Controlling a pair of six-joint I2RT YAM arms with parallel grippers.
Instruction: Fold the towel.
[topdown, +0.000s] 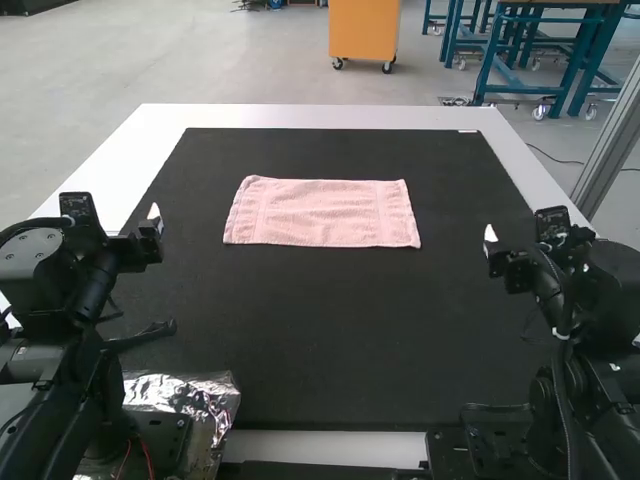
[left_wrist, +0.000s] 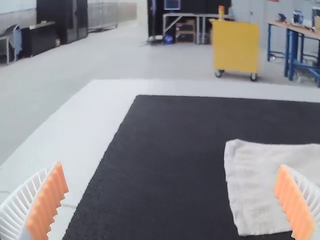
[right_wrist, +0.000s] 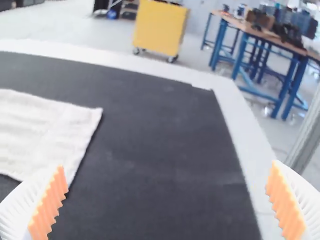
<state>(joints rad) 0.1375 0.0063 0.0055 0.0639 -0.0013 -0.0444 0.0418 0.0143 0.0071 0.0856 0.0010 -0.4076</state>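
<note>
On the mat (topdown: 320, 330): towel (topdown: 322, 213), long axis running sideways.

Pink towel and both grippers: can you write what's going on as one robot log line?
towel: lying flat on black mat, untouched | left gripper: open, empty | right gripper: open, empty

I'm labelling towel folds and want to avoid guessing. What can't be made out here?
- Towel's underside: hidden against the black mat, high view.
- Its layer count: edges too small, high view.
- Its ends: one cut off by the edge in each wrist view.
- Part of the foil: behind the left arm, high view.
</note>
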